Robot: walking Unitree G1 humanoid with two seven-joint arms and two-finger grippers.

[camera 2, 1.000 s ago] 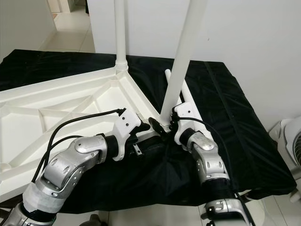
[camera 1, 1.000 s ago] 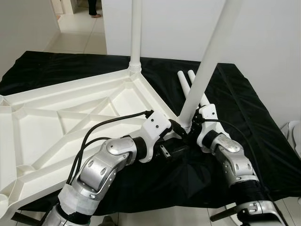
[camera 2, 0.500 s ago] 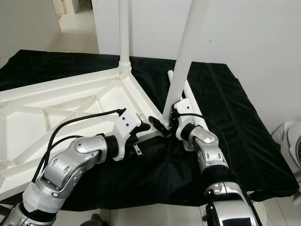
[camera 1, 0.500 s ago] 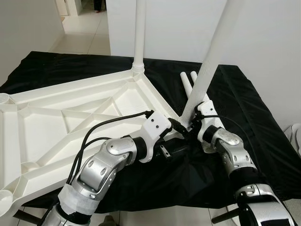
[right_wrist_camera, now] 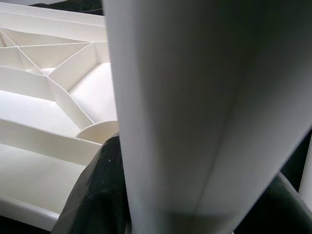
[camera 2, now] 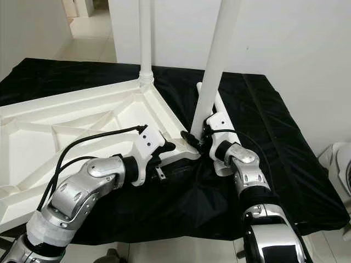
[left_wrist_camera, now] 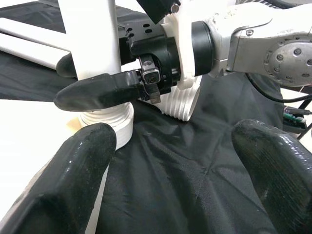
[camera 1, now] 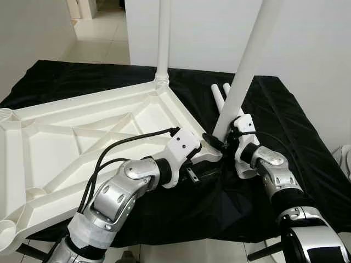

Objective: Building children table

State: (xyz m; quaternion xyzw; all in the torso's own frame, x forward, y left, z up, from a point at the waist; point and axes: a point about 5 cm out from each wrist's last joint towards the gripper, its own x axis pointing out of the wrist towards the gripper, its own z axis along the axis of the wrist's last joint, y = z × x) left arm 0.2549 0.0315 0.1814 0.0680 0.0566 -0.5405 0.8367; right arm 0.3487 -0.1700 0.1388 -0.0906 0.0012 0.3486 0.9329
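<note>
- At the near corner of the upturned white tabletop (camera 1: 82, 137), the right gripper (camera 2: 196, 138) is clamped on the leaning table leg (camera 1: 244, 68) just above its foot — black fingers (right_wrist_camera: 92, 190) press both sides of the tube.
- Left gripper (left_wrist_camera: 165, 170) sits just beside that same corner with its fingers spread apart, holding nothing; black cloth (camera 1: 285, 142) lies between them.
- Leaning table leg — foot at the corner socket collar (left_wrist_camera: 109, 122), tube tilted toward the robot's right as it rises.
- Second leg (camera 1: 163, 38) stands upright in the far corner socket of the tabletop.
- Two spare legs (camera 1: 219, 96) lie flat on the cloth, just behind the clamped leg.
- Tabletop rests ribbed underside up on the cloth-covered surface.
- White wall (camera 1: 307, 33) stands behind; pale tiled floor (camera 1: 104, 33) runs off at far left.
</note>
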